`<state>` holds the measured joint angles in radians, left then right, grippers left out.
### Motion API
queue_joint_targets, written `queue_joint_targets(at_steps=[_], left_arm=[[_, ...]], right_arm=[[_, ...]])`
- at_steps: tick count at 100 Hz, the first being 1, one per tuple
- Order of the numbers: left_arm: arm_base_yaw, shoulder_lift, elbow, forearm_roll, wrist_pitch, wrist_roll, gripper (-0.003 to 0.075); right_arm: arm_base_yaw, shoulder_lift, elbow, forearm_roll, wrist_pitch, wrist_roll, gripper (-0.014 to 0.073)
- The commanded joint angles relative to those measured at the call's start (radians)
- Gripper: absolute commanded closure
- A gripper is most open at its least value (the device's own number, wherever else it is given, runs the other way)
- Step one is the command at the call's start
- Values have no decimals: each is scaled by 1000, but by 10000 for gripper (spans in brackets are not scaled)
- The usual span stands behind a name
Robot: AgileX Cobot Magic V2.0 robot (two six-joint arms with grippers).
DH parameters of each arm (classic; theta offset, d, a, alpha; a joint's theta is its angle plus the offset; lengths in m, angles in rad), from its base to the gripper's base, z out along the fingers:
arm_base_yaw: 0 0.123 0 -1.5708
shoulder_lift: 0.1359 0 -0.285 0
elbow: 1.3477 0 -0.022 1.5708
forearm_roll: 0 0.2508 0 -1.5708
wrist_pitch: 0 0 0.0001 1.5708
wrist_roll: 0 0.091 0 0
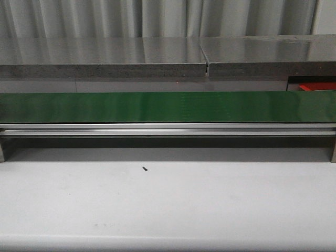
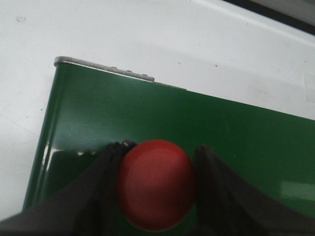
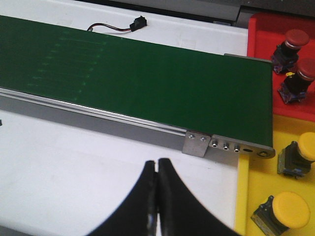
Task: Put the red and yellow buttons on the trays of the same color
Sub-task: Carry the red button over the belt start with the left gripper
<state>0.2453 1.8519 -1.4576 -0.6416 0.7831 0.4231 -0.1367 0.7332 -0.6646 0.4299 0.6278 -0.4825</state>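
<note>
Front: small black speck (image 1: pixel 144 168) on white table (image 1: pixel 168 205); green belt (image 1: pixel 168 106) bare. Left wrist: left gripper (image 2: pixel 157 189) clamped on red button (image 2: pixel 156 184) over belt end. Right wrist: right gripper (image 3: pixel 157 196) pressed closed, holding nothing; red tray (image 3: pixel 261 37) held two red-capped buttons (image 3: pixel 291 42), yellow tray (image 3: pixel 261 189) two yellow buttons (image 3: pixel 284 210).

One red button (image 2: pixel 156 191), domed cap glossy, sits clamped between the two dark fingers of the left gripper (image 2: pixel 157 189), over the green belt near its end. Red tray (image 3: pixel 275 59) holds two red-capped buttons (image 3: pixel 290 43) (image 3: pixel 299 80) on dark bodies. Adjacent yellow tray (image 3: pixel 246 196) holds two yellow-capped buttons (image 3: pixel 298 157) (image 3: pixel 283 211), lying tilted.
</note>
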Motion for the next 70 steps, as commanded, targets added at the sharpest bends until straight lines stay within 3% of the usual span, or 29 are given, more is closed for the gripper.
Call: queue_joint_targets(at_steps=[1,13,22,34,53,61,70], left_arm=[[-5,-49,-16,-37,-40,2,738],[-5,-49,-16,-25,-40,2,720],[-5,-49,-16,-18,-40,4,654],[-5,-49,-16,-18,-35,4,491],[-5,-49,-16,-44,-27,36,113],[-5,-51,-16,-50,-25,37,36],[-5,-53,-18,-50,-21,38,41]], right_arm=[[2,-6,-25,15,-52,-9,661],[2,-6,-25,15,-52,-9,661],[2,-6,-25,15,-52,-9,661],[2,-6,-25,15,-52,-9,661],[2,-6,-25,15,-52,-9,661],[2,-6,-25,15,-52,-9,661],[2,-6,-25,15,-52,-9,661]])
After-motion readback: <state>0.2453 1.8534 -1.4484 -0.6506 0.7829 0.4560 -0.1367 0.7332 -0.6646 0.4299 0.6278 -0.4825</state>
